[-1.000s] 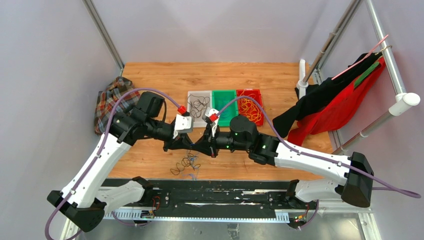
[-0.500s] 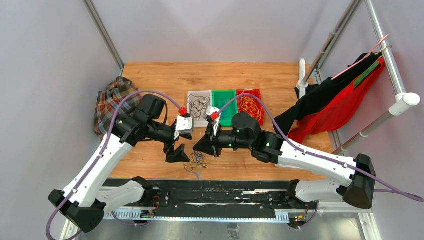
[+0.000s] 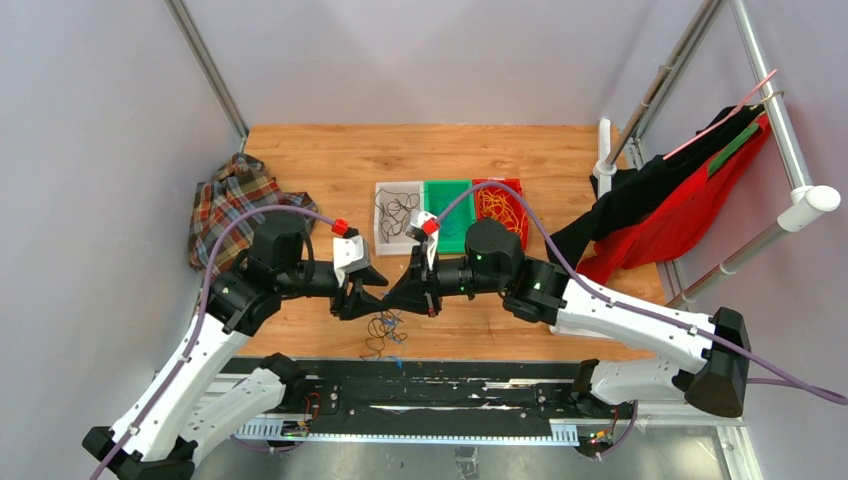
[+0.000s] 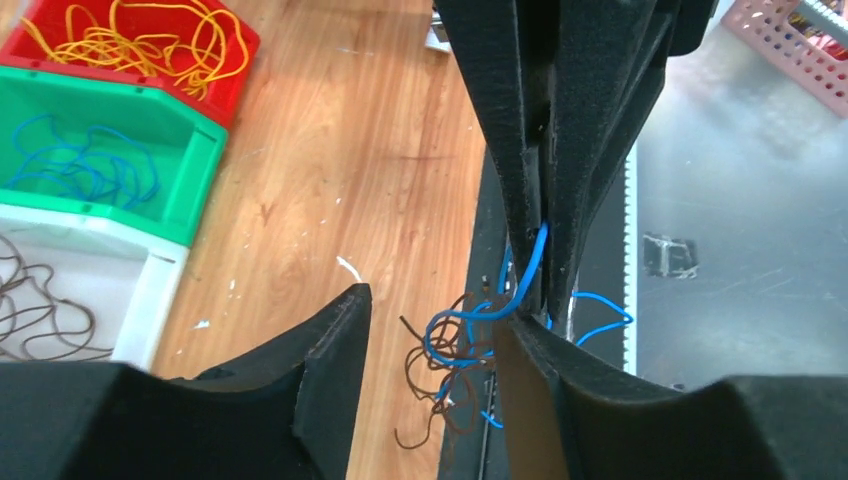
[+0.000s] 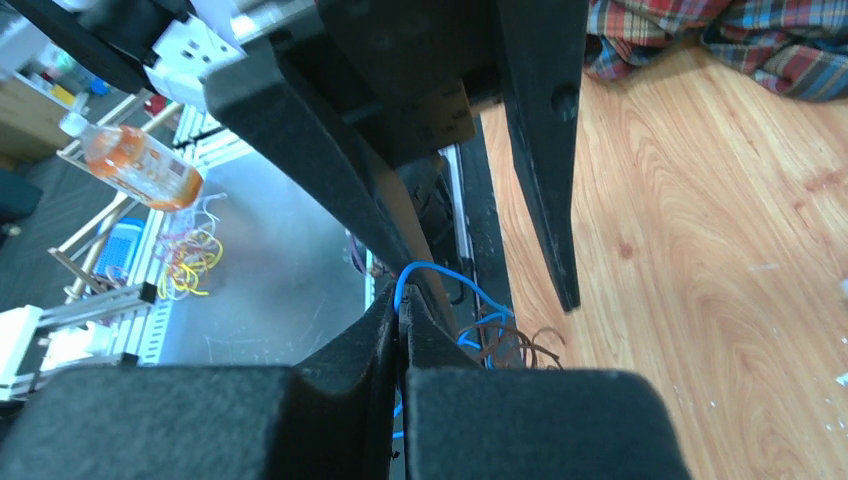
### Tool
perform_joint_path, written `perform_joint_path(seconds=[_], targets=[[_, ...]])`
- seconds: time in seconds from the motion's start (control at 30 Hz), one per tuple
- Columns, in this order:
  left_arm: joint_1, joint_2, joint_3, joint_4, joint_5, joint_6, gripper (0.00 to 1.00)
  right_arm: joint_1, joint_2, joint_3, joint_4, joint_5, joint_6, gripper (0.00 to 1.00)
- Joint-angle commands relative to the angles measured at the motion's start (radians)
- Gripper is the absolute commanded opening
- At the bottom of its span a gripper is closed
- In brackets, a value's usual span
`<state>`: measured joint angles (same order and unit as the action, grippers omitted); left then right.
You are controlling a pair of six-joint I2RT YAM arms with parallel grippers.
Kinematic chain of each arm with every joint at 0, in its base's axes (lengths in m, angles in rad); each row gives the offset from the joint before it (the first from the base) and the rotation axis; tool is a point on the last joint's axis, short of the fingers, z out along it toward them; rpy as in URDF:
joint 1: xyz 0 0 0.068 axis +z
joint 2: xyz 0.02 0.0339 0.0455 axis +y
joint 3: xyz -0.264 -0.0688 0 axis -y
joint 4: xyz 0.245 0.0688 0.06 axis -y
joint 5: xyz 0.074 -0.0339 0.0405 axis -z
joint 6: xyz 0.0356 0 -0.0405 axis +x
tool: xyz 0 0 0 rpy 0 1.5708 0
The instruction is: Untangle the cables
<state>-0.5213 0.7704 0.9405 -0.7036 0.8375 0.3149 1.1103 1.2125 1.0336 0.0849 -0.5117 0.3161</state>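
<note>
Two grippers met over the near edge of the table (image 3: 320,150), and the step, as I judge it, called for the left gripper (image 4: 435,320) to take the blue cable from the right one. The right gripper (image 5: 400,300) was clamped on the blue cable (image 4: 537,250), with the knot of cables (image 3: 385,328) dangling beneath. The left's jaws stood apart on either side of that knot, gripping nothing.

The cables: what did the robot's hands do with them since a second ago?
The left hand opened and stayed by the tangle. The right hand stayed shut on the blue cable, and the tangle and the three bins stayed put.
</note>
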Motion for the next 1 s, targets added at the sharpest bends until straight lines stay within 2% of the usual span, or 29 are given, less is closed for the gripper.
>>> perform_joint_path(seconds=[0.0, 0.13, 0.2, 0.23, 0.27, 0.33, 0.5, 0.7, 0.9, 0.97], targets=[[-0.005, 0.0, -0.006, 0.038, 0.083, -0.029, 0.47, -0.013, 0.014, 0.058, 0.068, -0.049, 0.08, 0.01], [-0.005, -0.014, 0.0, 0.029, 0.072, -0.025, 0.32, -0.012, 0.028, 0.094, 0.045, -0.05, 0.093, 0.01], [-0.005, -0.006, 0.012, 0.027, 0.045, -0.033, 0.17, -0.013, 0.025, 0.099, 0.028, -0.025, 0.077, 0.01], [-0.005, -0.002, 0.017, 0.025, 0.028, -0.04, 0.05, -0.013, 0.022, 0.1, 0.02, -0.004, 0.069, 0.02], [-0.005, 0.0, 0.022, 0.026, 0.007, -0.048, 0.01, -0.013, 0.016, 0.094, 0.01, 0.031, 0.059, 0.05], [-0.005, -0.005, 0.024, 0.034, -0.031, -0.076, 0.01, -0.013, -0.001, 0.08, -0.006, 0.104, 0.036, 0.11], [-0.005, -0.022, 0.034, 0.094, -0.144, -0.185, 0.01, -0.014, -0.054, 0.0, 0.005, 0.355, -0.028, 0.39], [-0.005, -0.007, 0.091, 0.118, -0.339, -0.253, 0.01, -0.01, -0.09, -0.087, 0.1, 0.561, -0.06, 0.5], [-0.005, 0.017, 0.1, 0.12, -0.347, -0.262, 0.01, 0.023, -0.069, -0.163, 0.316, 0.594, -0.061, 0.56], [-0.005, 0.02, 0.106, 0.118, -0.343, -0.258, 0.01, 0.033, -0.039, -0.145, 0.316, 0.615, -0.063, 0.56]])
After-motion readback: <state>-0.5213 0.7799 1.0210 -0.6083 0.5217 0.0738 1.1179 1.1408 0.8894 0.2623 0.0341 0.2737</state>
